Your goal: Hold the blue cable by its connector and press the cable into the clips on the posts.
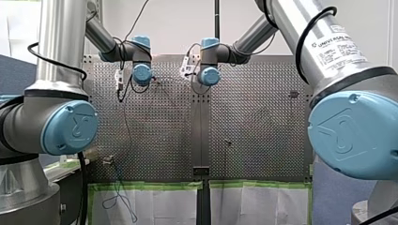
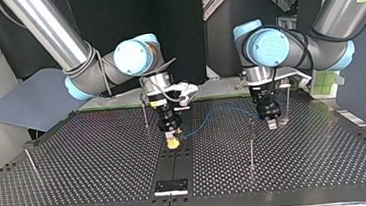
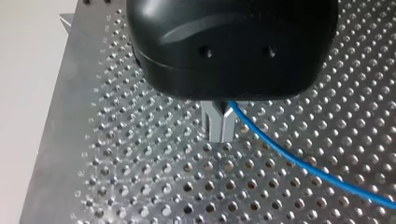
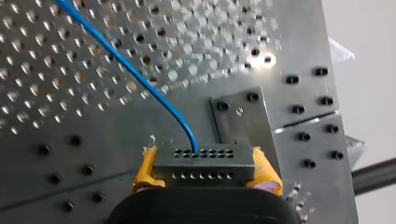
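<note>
The blue cable (image 2: 217, 111) arcs low over the perforated table (image 2: 90, 161) between my two grippers. In the right wrist view my right gripper (image 4: 204, 171) is shut on the cable's dark grey connector (image 4: 204, 157), with a yellow pad (image 4: 267, 176) on each side. The cable (image 4: 135, 72) leaves the connector's top and runs away over the plate. In the top view that gripper (image 2: 173, 142) hangs just above the table's centre seam. My left gripper (image 3: 218, 127), black with metal fingers, is shut on the cable (image 3: 289, 156) further along, close to the table (image 3: 154, 186); the top view shows it (image 2: 271, 123) right of centre.
Thin posts stand on the table: one (image 2: 251, 144) in front of my left gripper, one (image 2: 144, 112) beside my right gripper, one (image 2: 287, 100) behind the left, one (image 2: 31, 164) far left. A bolted plate (image 2: 170, 186) sits on the centre seam. Loose dark wires (image 1: 119, 197) hang below the front view's table.
</note>
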### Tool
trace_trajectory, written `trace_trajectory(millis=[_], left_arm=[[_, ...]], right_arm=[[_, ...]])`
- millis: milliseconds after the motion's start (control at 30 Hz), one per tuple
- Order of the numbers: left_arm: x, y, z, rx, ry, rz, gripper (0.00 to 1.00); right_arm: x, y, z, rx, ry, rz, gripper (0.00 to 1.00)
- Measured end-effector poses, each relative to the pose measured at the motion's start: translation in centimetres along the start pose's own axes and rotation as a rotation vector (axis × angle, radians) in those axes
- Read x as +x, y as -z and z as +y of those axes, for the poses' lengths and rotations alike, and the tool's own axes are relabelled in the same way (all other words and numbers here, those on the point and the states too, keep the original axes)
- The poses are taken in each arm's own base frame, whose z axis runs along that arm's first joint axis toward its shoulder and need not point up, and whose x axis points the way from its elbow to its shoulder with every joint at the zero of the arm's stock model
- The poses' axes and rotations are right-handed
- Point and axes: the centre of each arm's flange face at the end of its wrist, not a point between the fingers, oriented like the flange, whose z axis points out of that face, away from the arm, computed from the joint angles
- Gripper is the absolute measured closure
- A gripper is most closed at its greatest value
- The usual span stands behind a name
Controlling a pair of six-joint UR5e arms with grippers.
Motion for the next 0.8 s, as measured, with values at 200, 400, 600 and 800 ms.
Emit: trace_trajectory(millis=[200,400,600,800], left_arm=[[1.4,-1.0,0.2,0.001,-0.010,0.019,1.00],[1.1,-2.1,0.5,0.004,-0.003,0.003,1.00],[0.5,-2.8,0.8,0.008,0.005,-0.010,1.00],[0.2,-3.5,1.2,0.021,0.022,-0.016,1.00]], right_arm=[[0.1,-0.2,0.8,-0.031,0.007,0.005,1.00],[0.1,-0.2,1.1,-0.039,0.015,0.006,1.00],[0.1,-0.3,1.1,-0.041,0.023,0.006,1.00],[0.2,-0.4,1.5,-0.047,0.026,0.010,1.00]])
